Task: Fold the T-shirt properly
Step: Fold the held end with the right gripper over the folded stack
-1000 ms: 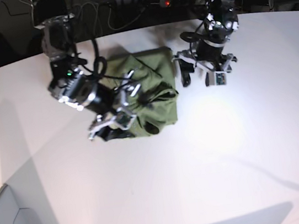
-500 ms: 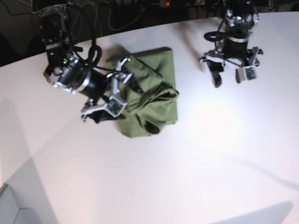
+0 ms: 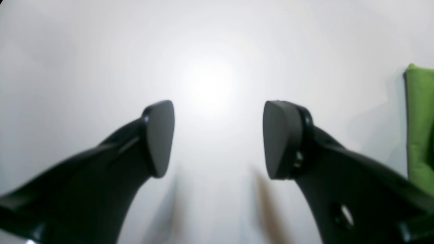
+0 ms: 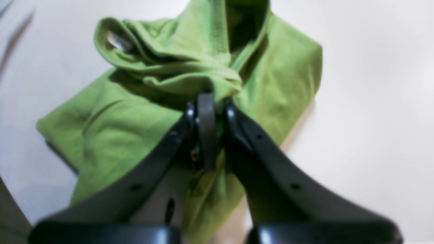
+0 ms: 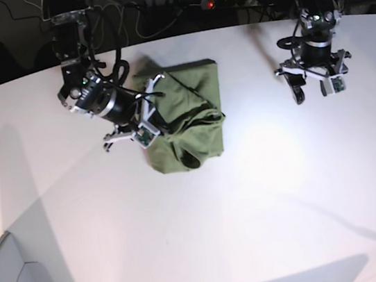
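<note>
Two grippers: both working over the white table.
Right gripper: pinching a bunched fold of the olive-green cotton T-shirt.
Left gripper: hanging wide apart, gripping nothing.

No readable text in any view.
No words, labels, brand marks or numbers can be made out on anything shown; every surface appears plain or too blurred.

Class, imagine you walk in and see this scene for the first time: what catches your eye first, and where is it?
The crumpled green T-shirt stands out at once, bunched on the far middle of the white table. The right gripper is pinched shut on a fold of it. The left gripper hangs open over bare table, off to the shirt's side.
</note>
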`<state>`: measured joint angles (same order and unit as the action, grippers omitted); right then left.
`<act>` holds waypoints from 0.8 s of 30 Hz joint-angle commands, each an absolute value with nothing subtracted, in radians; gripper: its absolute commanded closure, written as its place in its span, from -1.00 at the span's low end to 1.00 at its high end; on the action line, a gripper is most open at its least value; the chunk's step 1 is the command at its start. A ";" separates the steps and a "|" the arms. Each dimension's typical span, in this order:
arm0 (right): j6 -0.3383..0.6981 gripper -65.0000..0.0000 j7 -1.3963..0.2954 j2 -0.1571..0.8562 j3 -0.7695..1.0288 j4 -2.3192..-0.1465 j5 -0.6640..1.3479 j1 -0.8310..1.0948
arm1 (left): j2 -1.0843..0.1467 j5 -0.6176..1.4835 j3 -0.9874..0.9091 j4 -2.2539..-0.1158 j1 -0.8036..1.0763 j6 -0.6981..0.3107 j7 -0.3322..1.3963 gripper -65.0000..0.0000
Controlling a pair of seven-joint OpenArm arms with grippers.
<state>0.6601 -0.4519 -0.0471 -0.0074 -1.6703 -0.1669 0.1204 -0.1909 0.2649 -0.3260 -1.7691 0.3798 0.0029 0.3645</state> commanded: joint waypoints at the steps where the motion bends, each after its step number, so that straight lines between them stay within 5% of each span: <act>1: 0.679 0.98 -0.424 -0.044 -0.008 -1.698 -0.119 0.111 | -0.199 0.269 -0.334 -1.784 0.381 0.001 0.344 -0.22; 24: 0.698 0.99 -0.426 -0.004 0.105 -2.049 -0.062 0.291 | -0.189 0.269 -0.312 -1.776 0.348 0.001 0.344 -0.22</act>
<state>0.6716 -0.4515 -0.0021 0.1081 -2.0315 -0.0818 0.2958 -0.1814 0.2646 -0.3107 -1.7607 0.3492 -0.0002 0.3672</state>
